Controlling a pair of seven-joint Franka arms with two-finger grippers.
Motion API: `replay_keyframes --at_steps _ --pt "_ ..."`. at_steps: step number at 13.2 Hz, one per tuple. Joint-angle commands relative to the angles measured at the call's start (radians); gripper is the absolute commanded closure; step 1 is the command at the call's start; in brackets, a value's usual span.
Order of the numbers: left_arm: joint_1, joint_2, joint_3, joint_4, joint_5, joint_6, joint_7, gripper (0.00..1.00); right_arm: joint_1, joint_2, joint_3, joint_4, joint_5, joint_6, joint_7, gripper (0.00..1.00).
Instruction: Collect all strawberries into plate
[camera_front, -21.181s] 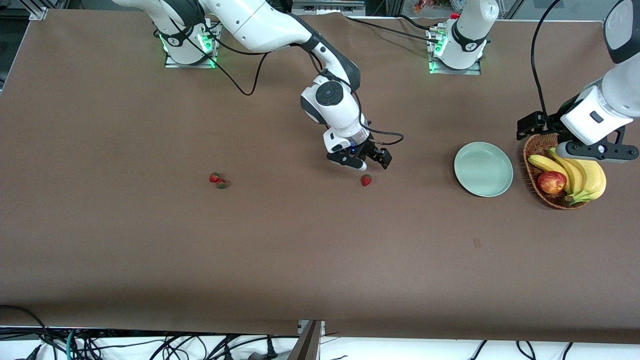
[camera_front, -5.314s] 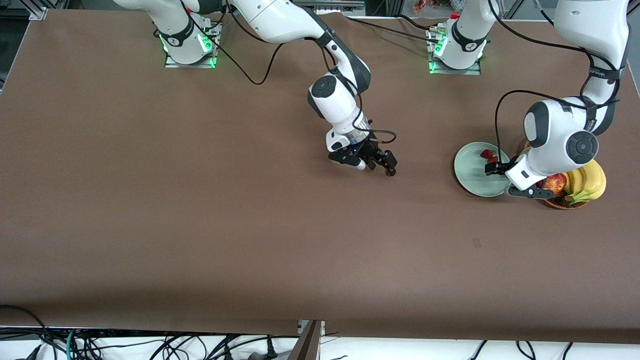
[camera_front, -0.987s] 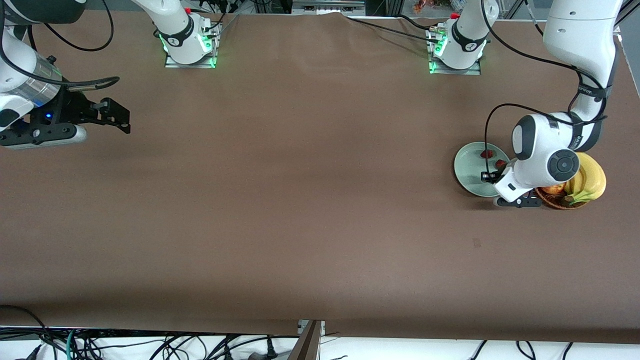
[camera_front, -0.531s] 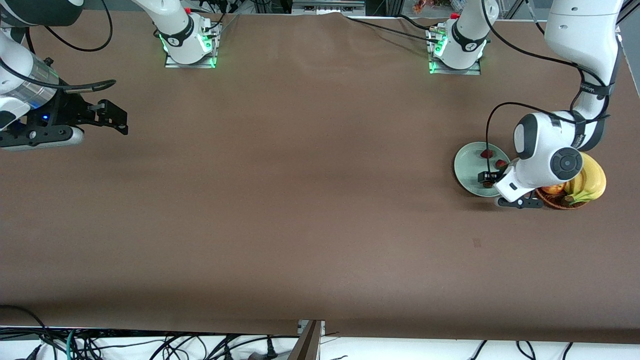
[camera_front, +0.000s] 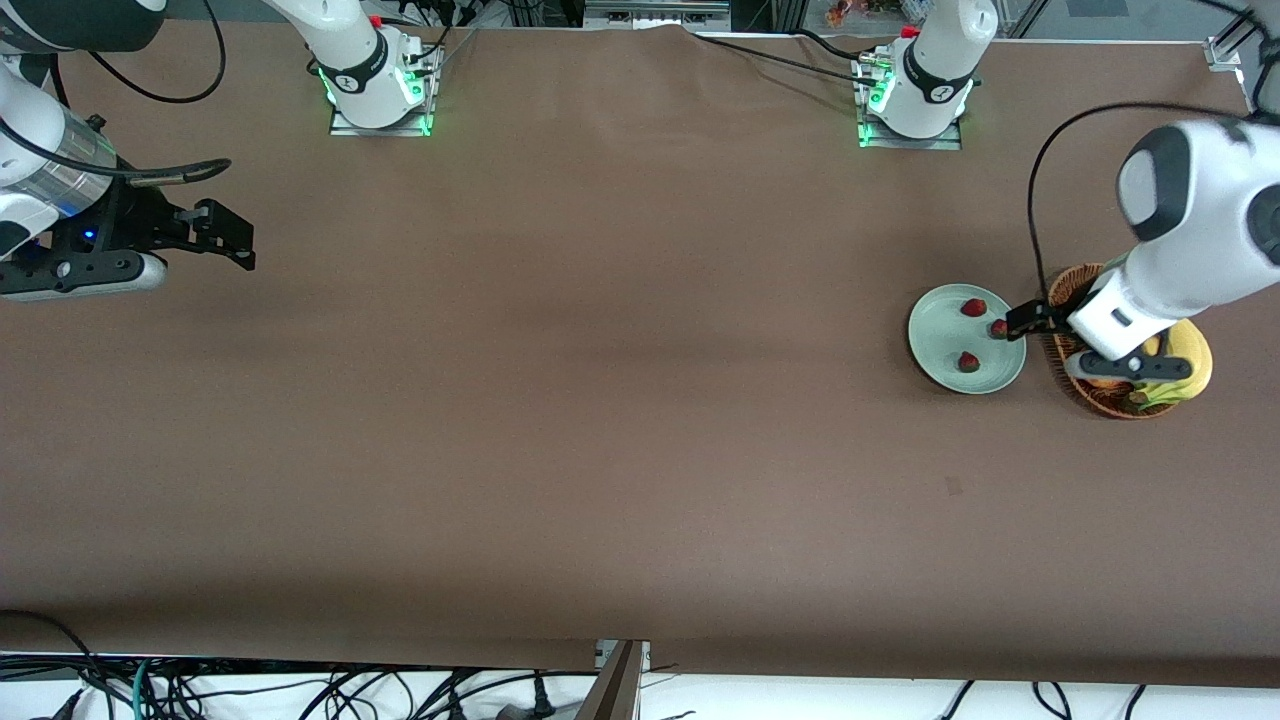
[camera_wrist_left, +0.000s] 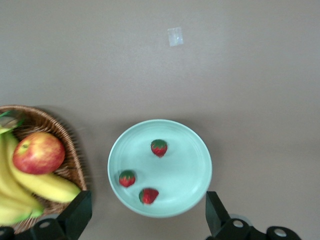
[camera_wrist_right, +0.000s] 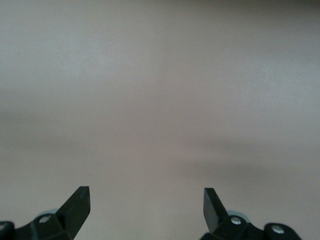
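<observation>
On the table (camera_front: 600, 450), the plate (camera_front: 935, 345) lies beside the basket (camera_front: 1100, 398), and all three strawberries (camera_front: 968, 361) are seen on it, at about twelve, three and six o'clock. The collecting step is judged finished. The left gripper (camera_wrist_left: 145, 220), fingers spread wide and empty, is held above the plate; the right gripper (camera_wrist_right: 146, 210), equally wide and empty, waits over bare table at its arm's end, so only a retreat is called for.

strawberries (camera_front: 968, 361) in plate (camera_front: 940, 350), beside basket (camera_front: 1105, 398)

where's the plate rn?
The plate sits on the table toward the left arm's end, right beside the wicker basket of fruit, with all three strawberries in it.
</observation>
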Motion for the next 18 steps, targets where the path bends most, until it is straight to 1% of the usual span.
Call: replay_keyframes --at_steps 1,4,6,7,8,11,18 --pt "-0.014 -0.005 0.001 0.110 -0.030 -0.133 0.031 0.00 -0.012 0.010 0.008 0.025 -0.008 -0.008 0.005 0.00" --pt "-0.018 -0.016 -0.035 0.209 -0.030 -0.245 0.015 0.00 -0.012 0.010 0.008 0.025 -0.008 -0.008 0.007 0.00" --pt "0.014 -0.024 -0.099 0.261 -0.029 -0.319 0.005 0.00 -0.012 0.010 0.008 0.024 -0.008 -0.008 0.005 0.00" --pt "0.025 -0.025 -0.124 0.278 -0.029 -0.336 -0.005 0.00 -0.012 0.010 0.008 0.025 -0.008 -0.008 0.005 0.00" --pt "0.029 -0.025 -0.132 0.301 -0.029 -0.360 -0.012 0.00 -0.012 0.010 0.008 0.025 -0.008 -0.008 0.005 0.00" --pt "0.029 -0.030 -0.134 0.336 -0.029 -0.406 -0.035 0.00 -0.012 0.010 0.008 0.024 -0.008 -0.008 0.005 0.00" --pt "0.028 -0.042 -0.123 0.355 -0.016 -0.460 -0.033 0.00 -0.012 0.010 0.008 0.024 -0.006 -0.009 0.005 0.00"
